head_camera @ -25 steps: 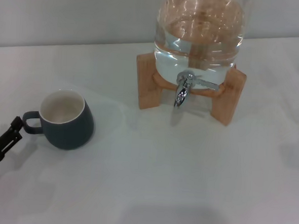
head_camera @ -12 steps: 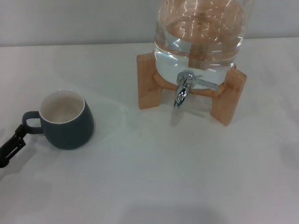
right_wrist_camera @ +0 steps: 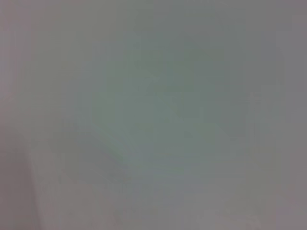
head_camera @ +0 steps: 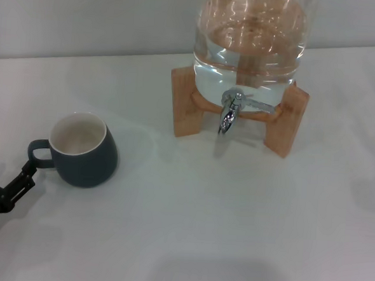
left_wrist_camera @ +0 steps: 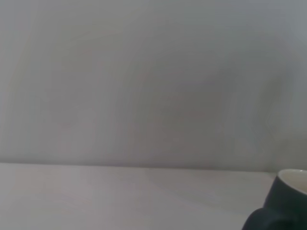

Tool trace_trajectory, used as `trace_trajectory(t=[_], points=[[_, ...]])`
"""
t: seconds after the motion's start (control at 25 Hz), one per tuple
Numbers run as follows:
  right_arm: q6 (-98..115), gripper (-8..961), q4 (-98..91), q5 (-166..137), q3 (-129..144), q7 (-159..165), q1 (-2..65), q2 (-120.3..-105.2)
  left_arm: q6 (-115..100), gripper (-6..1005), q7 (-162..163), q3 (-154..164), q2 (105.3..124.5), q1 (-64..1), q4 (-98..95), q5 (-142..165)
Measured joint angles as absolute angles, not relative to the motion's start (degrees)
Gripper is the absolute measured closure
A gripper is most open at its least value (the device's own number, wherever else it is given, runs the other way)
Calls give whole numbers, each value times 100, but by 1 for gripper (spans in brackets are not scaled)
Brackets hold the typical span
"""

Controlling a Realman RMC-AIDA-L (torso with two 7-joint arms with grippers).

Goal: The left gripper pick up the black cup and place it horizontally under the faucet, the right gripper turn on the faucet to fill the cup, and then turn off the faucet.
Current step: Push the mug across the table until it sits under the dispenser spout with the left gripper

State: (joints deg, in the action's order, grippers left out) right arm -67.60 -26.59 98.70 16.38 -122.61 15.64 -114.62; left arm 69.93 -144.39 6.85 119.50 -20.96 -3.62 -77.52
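1. White table (head_camera: 188,230) runs back to a plain pale wall, and your landmark is the black cup (head_camera: 82,150), standing upright on it with its cream mouth open to the ceiling.
2. Your left gripper (head_camera: 3,190) sits low, just beside the cup's loop handle, on the side away from the faucet (head_camera: 230,111). Its jaws are spread and hold nothing; one fingertip lies close to the handle, and whether it touches you cannot tell.
3. That position reads as a line-up for a handle-side grasp, which would leave the mouth free for filling.
4. The faucet is well apart from the cup, fitted to a clear glass jar (head_camera: 251,42) raised on a wooden stand (head_camera: 284,124); that lift likely leaves room for the cup beneath the spout.
5. Only the head view shows the jar, stand and gripper. The left wrist view catches just the cup's dark side and pale rim against the wall.
6. The right wrist view shows blank grey; your right gripper is out of sight.
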Motion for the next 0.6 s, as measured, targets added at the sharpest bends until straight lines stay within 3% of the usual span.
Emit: trace_trajectory(t=[0.6], points=[[-6749,99,-2663,9879,1634,-12269,1565,-11461,6841,122,-14440,697,11938,-2205,-360,-7901]])
